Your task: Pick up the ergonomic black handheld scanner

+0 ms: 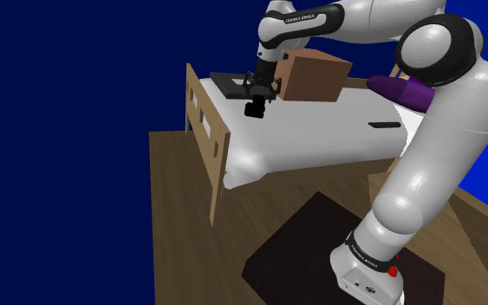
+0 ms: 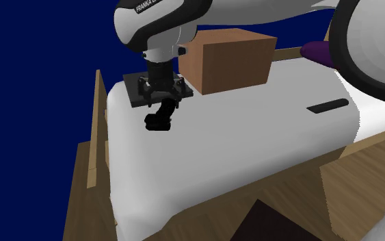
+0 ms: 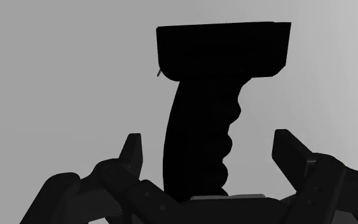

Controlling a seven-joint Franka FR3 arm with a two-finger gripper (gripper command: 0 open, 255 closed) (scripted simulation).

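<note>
Shoulder view first: end effector point(image 1: 260, 90) is hovering over the white bed point(image 1: 320, 134), with the black scanner point(image 1: 254, 109) sitting right under it, near the brown box point(image 1: 315, 76). Second exterior view is showing the scanner's handle pointing up into the hand. Wrist view: fingers point(image 3: 131, 153) are standing apart on either side of the handle, not touching it. So I'm guessing the approach is done, and the squeeze and lift aren't yet.
</note>
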